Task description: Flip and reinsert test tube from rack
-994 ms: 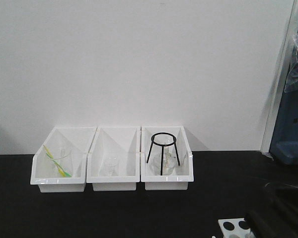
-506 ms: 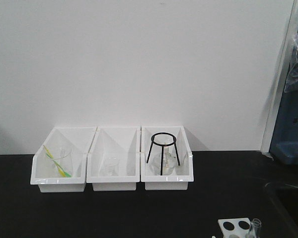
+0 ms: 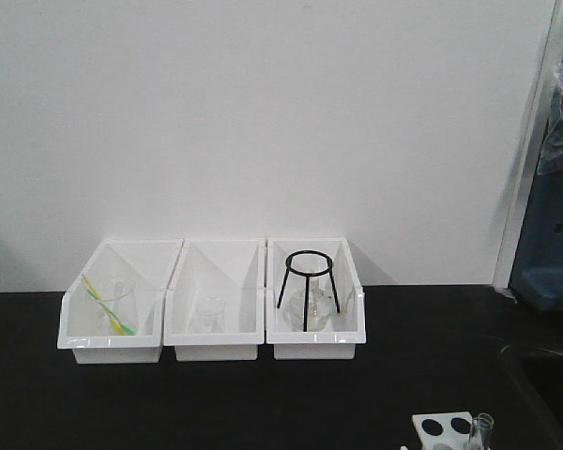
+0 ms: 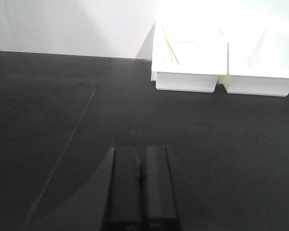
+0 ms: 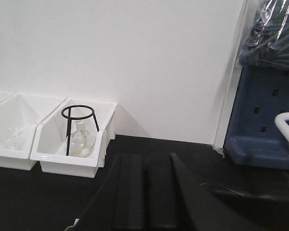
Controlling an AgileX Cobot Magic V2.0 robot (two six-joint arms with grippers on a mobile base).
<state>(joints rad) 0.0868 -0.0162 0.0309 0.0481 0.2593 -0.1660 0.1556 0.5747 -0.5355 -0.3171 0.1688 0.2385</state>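
Note:
The white rack (image 3: 438, 427) shows only as a corner with two round holes at the bottom edge of the front view. The clear test tube (image 3: 481, 432) stands upright at the rack's right end, rim up. Neither gripper shows in the front view. In the left wrist view my left gripper (image 4: 141, 152) is shut and empty, low over the black table, far from the rack. In the right wrist view my right gripper (image 5: 145, 160) is shut and empty, raised over the table and pointing at the back wall. The tube's rim and a bit of the rack just show at the bottom edge of the right wrist view.
Three white bins (image 3: 214, 300) stand in a row against the back wall. The left one holds a beaker with a green-yellow stick (image 3: 105, 304), the middle one a small beaker, the right one a black tripod (image 3: 307, 286) over a flask. A blue crate (image 3: 551, 234) stands at the right.
Earlier my right arm was a dark shape over the rack at the bottom right. It has drawn back out of the front view, and the tube now stands free in the rack.

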